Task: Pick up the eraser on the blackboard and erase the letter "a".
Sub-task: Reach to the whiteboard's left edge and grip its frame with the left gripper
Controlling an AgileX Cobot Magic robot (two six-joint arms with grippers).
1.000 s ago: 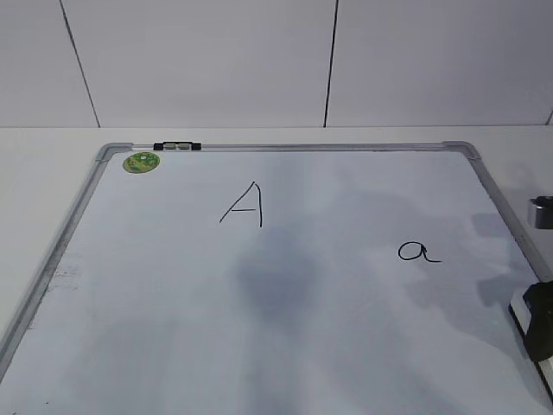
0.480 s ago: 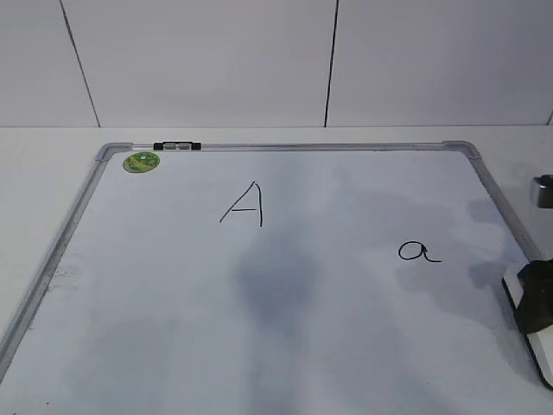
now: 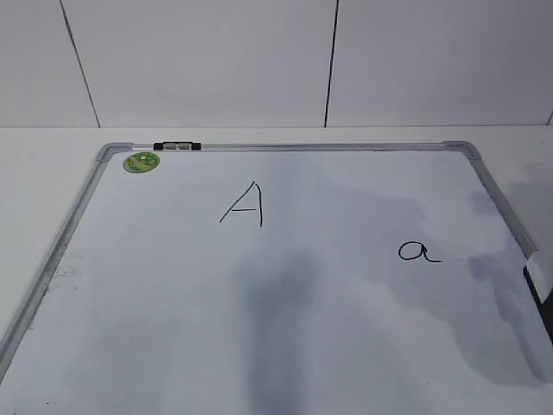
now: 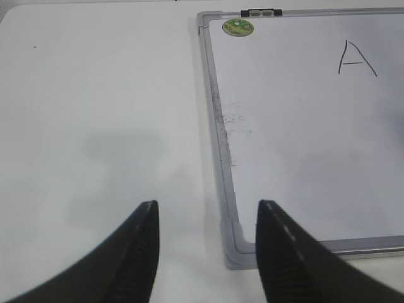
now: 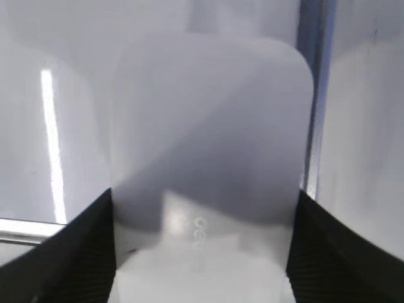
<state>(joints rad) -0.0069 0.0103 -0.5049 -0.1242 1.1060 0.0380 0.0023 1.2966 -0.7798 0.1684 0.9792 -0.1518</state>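
Blackboard (image 3: 285,328) lies flat on white tabletop (image 3: 52,143), white writing surface, grey frame, rounded grey corners, black clip (image 3: 176,146) on far edge near the left corner. Round green magnet (image 3: 141,162) sits on the board just below the clip. Capital "A" (image 3: 243,204) in black marker, upper middle of board. Letter "a" (image 3: 418,252) to the right and lower, intact, well apart from the "A". Eraser (image 3: 538,278) at the right edge of the exterior view, mostly cut off by the frame edge, white top with dark underside showing, beside the board's right frame, right of the "a" and clear of it. Right wrist view: eraser (image 5: 208,132) fills the view, white oblong with rounded corners, faint grey mark near its close end, grey board frame running just to its right. Right tool (image 5: 202,252) straddles the eraser, one black finger on each long side at the near end, both pressed to its edges, so holding the eraser; cannot tell if it is lifted off the board. Left tool (image 4: 205,252) spread wide, nothing between the fingers, above bare tabletop and the board's near left corner (image 4: 237,249). Left wrist view also shows magnet, clip and "A" at the far end
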